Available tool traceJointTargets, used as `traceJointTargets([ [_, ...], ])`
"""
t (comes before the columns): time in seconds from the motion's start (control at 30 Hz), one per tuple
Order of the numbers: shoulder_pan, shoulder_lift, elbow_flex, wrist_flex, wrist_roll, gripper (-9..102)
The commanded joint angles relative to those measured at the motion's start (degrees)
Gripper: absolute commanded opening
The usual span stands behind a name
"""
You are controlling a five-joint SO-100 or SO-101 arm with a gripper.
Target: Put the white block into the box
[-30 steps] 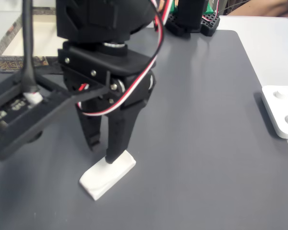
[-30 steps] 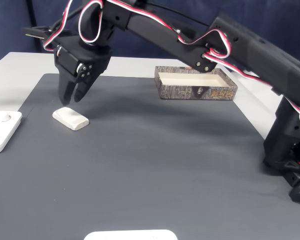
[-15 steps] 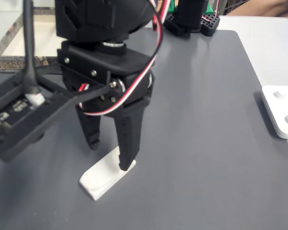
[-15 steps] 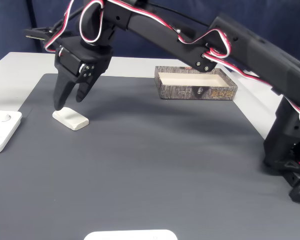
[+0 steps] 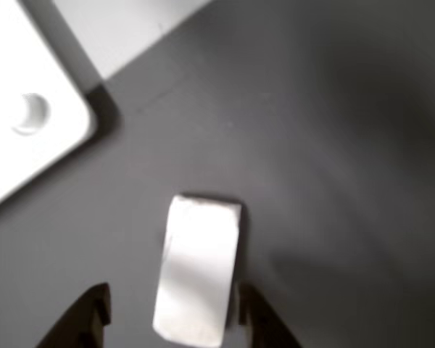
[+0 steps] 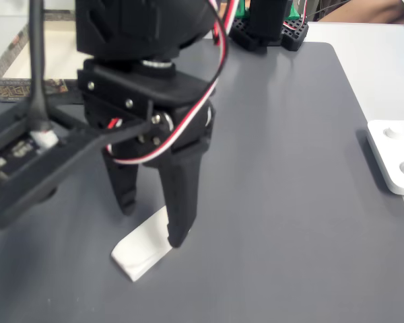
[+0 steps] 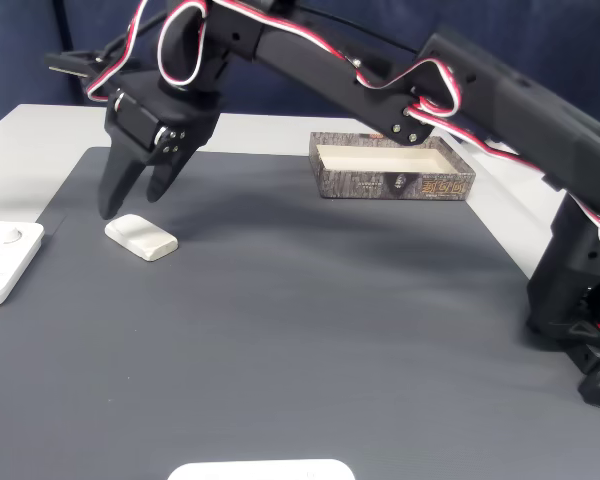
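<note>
The white block (image 5: 199,268) lies flat on the dark grey mat, also seen in both fixed views (image 6: 138,254) (image 7: 142,237). My gripper (image 6: 151,222) hangs open just above it, pointing down, with one finger on each side of the block's far end. In the other view the gripper (image 5: 172,319) has the block between its tips, and the right fingertip (image 5: 250,313) is close to the block's edge. In a fixed view the gripper (image 7: 130,203) is right above the block's left end. The box (image 7: 392,168) stands at the mat's far edge, its corner also visible (image 6: 13,70).
A flat white plate with round hollows (image 6: 397,158) (image 7: 2,258) (image 5: 29,116) lies beside the mat near the block. Another white plate (image 7: 260,470) pokes in at the mat's front edge. The arm's black base (image 7: 580,310) stands at the right.
The jaws have opened wider and now straddle the block's end. The gripper shifted slightly. The block has not moved.
</note>
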Motion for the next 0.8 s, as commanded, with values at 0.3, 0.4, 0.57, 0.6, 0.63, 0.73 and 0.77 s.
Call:
traceJointTargets([
  [0.3, 1.1, 0.6, -1.9, -1.2, 0.8, 25],
  [0.4, 1.2, 0.5, -1.8, -1.2, 1.4, 25],
  [0.57, 1.6, 0.6, -1.3, -0.4, 2.7, 25],
  [0.6, 1.7, 0.6, -1.2, 0.1, 2.8, 25],
  [0.63, 1.7, 0.6, -1.1, 0.4, 2.9, 25],
  [0.73, 2.0, 0.7, -0.5, 1.3, 2.9, 24],
  [0.77, 2.1, 0.7, -0.5, 1.4, 2.9, 24],
])
